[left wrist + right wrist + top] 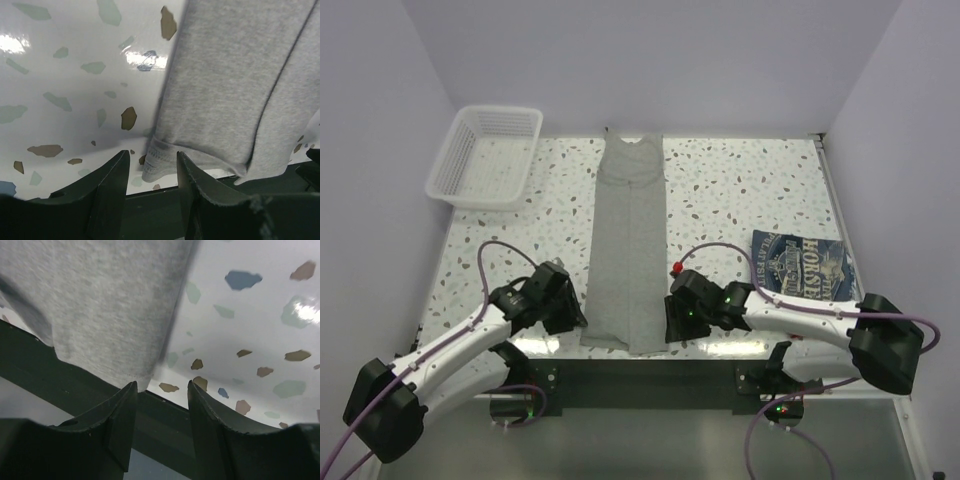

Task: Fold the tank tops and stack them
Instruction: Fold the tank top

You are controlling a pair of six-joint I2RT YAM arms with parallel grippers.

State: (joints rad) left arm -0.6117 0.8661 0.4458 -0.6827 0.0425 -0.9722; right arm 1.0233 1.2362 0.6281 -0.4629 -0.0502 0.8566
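The light grey tank top (626,250) lies as a long narrow strip (scoop neck far, hem near) down the middle of the table (740,180); left gripper (151,159) and right gripper (161,388) flank its hem corners, jaws apart, empty.

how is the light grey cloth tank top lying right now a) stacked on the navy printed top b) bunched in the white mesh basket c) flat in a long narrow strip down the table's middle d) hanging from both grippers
c: the light grey cloth tank top lies flat as a long strip on the speckled table, apart from the folded navy printed top.
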